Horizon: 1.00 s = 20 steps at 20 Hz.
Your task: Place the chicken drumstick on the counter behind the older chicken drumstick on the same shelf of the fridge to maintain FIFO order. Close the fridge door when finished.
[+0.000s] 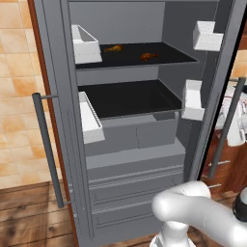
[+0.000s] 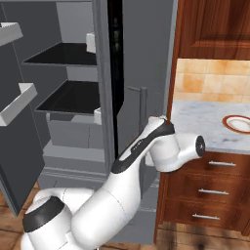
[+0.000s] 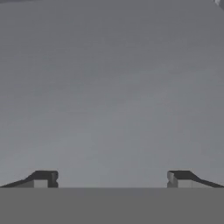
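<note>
The fridge (image 1: 130,159) stands with both doors open. On its upper thin black shelf (image 1: 169,58) lie two brown chicken drumsticks: one (image 1: 114,48) towards the back left, the other (image 1: 148,56) nearer the front right. I cannot tell which is the older. My gripper (image 3: 112,179) is open with nothing between its fingertips (image 3: 43,178), and it faces a plain grey surface close up. The arm (image 2: 146,146) reaches past the fridge's right door (image 2: 141,58), next to the marble counter (image 2: 200,117).
White door bins (image 1: 87,46) hang on both open doors. A lower, deeper black shelf (image 1: 130,99) sits above grey drawers. A round plate (image 2: 239,123) rests on the counter over wooden drawers (image 2: 215,190). The left door's bar handle (image 1: 47,149) juts forward.
</note>
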### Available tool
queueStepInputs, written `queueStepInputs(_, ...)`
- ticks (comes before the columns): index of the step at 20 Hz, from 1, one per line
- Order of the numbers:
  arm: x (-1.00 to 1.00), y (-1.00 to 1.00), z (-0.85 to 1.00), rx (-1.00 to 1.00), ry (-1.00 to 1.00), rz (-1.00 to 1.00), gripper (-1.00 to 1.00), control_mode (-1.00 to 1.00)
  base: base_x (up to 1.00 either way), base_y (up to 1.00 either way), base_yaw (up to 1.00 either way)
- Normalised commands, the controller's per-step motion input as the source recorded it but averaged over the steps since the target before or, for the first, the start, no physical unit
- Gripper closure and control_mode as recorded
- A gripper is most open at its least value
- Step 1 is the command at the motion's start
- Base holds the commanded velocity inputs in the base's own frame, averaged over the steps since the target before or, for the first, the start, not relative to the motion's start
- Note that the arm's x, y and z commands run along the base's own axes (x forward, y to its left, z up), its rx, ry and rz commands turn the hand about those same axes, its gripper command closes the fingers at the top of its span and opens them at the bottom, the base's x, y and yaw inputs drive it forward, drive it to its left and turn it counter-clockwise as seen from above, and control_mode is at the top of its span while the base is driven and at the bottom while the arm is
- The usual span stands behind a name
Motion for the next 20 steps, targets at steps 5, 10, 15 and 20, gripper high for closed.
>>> queueStepInputs(5,0.6,0.86,0.43,-0.03,0.0,0.0,-1.0,-1.0,0.0,0.0,0.0)
queueStepInputs(10,0.65,0.73,0.44,-0.02,0.0,0.0,-1.0,-1.0,0.0,0.0,0.0)
queueStepInputs(15,0.68,0.62,0.37,-0.01,0.0,-0.01,-1.0,-1.0,0.0,0.0,0.0)
queueStepInputs(20,0.63,0.44,0.26,0.0,0.0,-0.05,-1.0,-1.0,0.0,0.0,0.0)
